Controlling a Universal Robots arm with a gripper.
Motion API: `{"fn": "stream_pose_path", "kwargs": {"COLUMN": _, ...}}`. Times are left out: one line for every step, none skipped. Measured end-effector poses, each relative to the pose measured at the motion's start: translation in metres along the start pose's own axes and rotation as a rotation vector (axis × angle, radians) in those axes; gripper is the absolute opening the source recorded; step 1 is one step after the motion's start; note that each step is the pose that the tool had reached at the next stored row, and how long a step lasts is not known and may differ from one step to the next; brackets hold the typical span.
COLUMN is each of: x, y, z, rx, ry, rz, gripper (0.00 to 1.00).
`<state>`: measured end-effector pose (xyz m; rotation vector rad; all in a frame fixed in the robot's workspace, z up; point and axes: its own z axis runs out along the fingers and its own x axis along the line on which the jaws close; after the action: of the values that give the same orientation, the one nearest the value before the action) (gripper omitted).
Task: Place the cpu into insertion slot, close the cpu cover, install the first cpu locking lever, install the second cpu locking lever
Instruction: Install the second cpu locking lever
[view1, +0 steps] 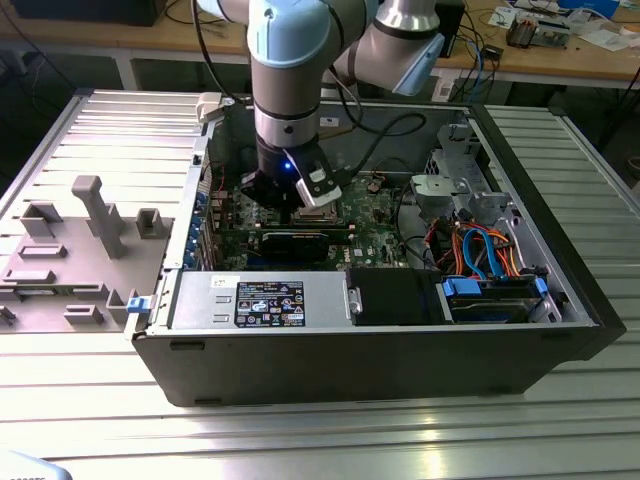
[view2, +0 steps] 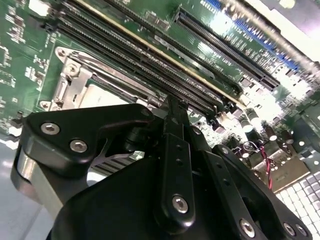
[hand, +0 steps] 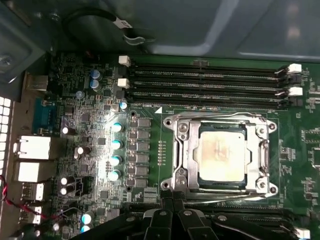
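Observation:
The cpu (hand: 221, 155), a silvery square chip, lies in the insertion slot (hand: 176, 181) on the green board. The cpu cover (hand: 183, 150), a silver frame, lies flat around the chip, whose top shows through its window. A thin locking lever (hand: 225, 198) runs along the socket edge nearest my gripper (hand: 171, 202). The gripper's black fingers are shut together just beside that edge, with nothing seen between them. In the second wrist view the gripper (view2: 172, 107) stands over the board next to the cover (view2: 65, 82). In the exterior view the gripper (view1: 287, 205) reaches down inside the open computer case.
Long memory slots (hand: 210, 82) run beside the socket. A black expansion card (view1: 296, 240), a power supply (view1: 255, 300) and a drive bay with orange and blue cables (view1: 485, 270) fill the case. A grey fixture (view1: 90, 215) stands at the exterior view's left.

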<state>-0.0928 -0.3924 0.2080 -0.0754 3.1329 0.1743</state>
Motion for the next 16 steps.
{"fn": "stream_pose_path", "kwargs": {"x": 0.0005, "y": 0.0007, "z": 0.0013, "rx": -0.0025, "ry": 0.0000, "rz": -0.001, "gripper": 0.11}}
{"fn": "stream_pose_path", "kwargs": {"x": 0.0007, "y": 0.0015, "z": 0.0023, "rx": -0.0055, "ry": -0.0001, "rz": -0.001, "gripper": 0.11}}
{"fn": "stream_pose_path", "kwargs": {"x": 0.0010, "y": 0.0033, "z": 0.0044, "rx": -0.0109, "ry": 0.0000, "rz": -0.003, "gripper": 0.11}}
{"fn": "stream_pose_path", "kwargs": {"x": 0.0010, "y": 0.0044, "z": 0.0058, "rx": -0.0132, "ry": -0.0003, "rz": -0.003, "gripper": 0.11}}
{"fn": "stream_pose_path", "kwargs": {"x": 0.0011, "y": 0.0053, "z": 0.0068, "rx": -0.0155, "ry": -0.0002, "rz": -0.004, "gripper": 0.11}}
{"fn": "stream_pose_path", "kwargs": {"x": 0.0011, "y": 0.0066, "z": 0.0086, "rx": -0.0191, "ry": 0.0002, "rz": -0.005, "gripper": 0.11}}
{"fn": "stream_pose_path", "kwargs": {"x": 0.0012, "y": 0.0067, "z": 0.0095, "rx": -0.0202, "ry": 0.0004, "rz": -0.006, "gripper": 0.11}}
{"fn": "stream_pose_path", "kwargs": {"x": 0.0011, "y": 0.0069, "z": 0.0097, "rx": -0.0203, "ry": 0.0004, "rz": -0.006, "gripper": 0.11}}
{"fn": "stream_pose_path", "kwargs": {"x": 0.0011, "y": 0.0070, "z": 0.0098, "rx": -0.0200, "ry": 0.0000, "rz": -0.007, "gripper": 0.11}}
{"fn": "stream_pose_path", "kwargs": {"x": 0.0010, "y": 0.0072, "z": 0.0093, "rx": -0.0184, "ry": -0.0004, "rz": -0.007, "gripper": 0.11}}
{"fn": "stream_pose_path", "kwargs": {"x": 0.0001, "y": 0.0082, "z": 0.0056, "rx": -0.0107, "ry": -0.0016, "rz": -0.007, "gripper": 0.11}}
{"fn": "stream_pose_path", "kwargs": {"x": -0.0006, "y": 0.0090, "z": 0.0008, "rx": -0.0024, "ry": 0.0006, "rz": -0.008, "gripper": 0.11}}
{"fn": "stream_pose_path", "kwargs": {"x": -0.0015, "y": 0.0097, "z": -0.0017, "rx": 0.0000, "ry": 0.0006, "rz": -0.008, "gripper": 0.11}}
{"fn": "stream_pose_path", "kwargs": {"x": -0.0030, "y": 0.0106, "z": -0.0034, "rx": 0.0020, "ry": 0.0010, "rz": -0.007, "gripper": 0.11}}
{"fn": "stream_pose_path", "kwargs": {"x": -0.0070, "y": 0.0116, "z": -0.0044, "rx": 0.0039, "ry": 0.0035, "rz": -0.007, "gripper": 0.11}}
{"fn": "stream_pose_path", "kwargs": {"x": -0.0110, "y": 0.0124, "z": -0.0043, "rx": 0.0046, "ry": 0.0080, "rz": -0.007, "gripper": 0.11}}
